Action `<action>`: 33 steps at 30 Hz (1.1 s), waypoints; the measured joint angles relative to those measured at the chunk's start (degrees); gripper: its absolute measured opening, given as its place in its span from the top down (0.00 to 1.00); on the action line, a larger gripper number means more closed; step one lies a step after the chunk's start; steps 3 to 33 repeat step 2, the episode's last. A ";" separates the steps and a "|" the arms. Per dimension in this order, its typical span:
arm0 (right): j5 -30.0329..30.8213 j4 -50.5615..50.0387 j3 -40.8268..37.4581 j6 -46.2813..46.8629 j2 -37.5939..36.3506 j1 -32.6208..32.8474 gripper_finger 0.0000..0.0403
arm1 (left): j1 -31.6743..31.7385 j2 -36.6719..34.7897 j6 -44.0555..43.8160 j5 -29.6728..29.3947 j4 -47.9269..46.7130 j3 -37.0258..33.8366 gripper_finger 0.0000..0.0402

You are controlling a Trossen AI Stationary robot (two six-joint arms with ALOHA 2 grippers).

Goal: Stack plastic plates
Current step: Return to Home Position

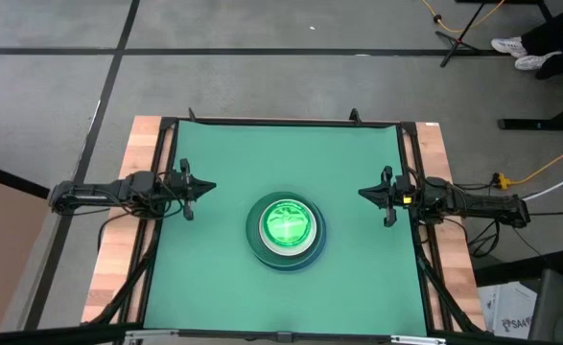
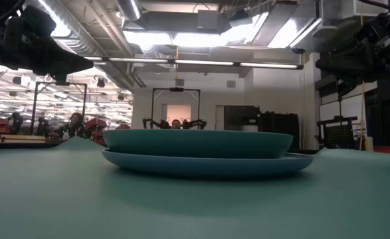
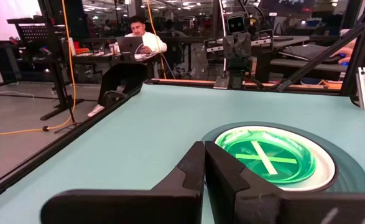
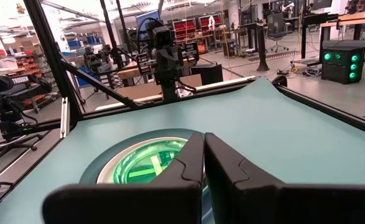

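Plates (image 1: 287, 230) in one stack at the middle of the bench (image 1: 214, 278), arms at the sides.
A lime-green plate lies on top, and a blue one is lowest. The left arm (image 1: 118, 192) is at the left edge and the right arm (image 1: 463, 201) at the right edge, both well apart from the stack, jaws pressed together. Far behind, a person (image 3: 132, 46) sits.
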 joint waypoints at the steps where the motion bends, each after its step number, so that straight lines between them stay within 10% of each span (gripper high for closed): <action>1: 0.00 0.00 0.00 0.00 0.00 0.01 0.98 | 0.02 0.00 0.00 0.00 0.00 0.00 0.99; 33: 0.00 0.00 0.00 0.00 0.00 -0.01 0.98 | 0.00 0.00 -0.01 0.00 0.00 0.01 0.99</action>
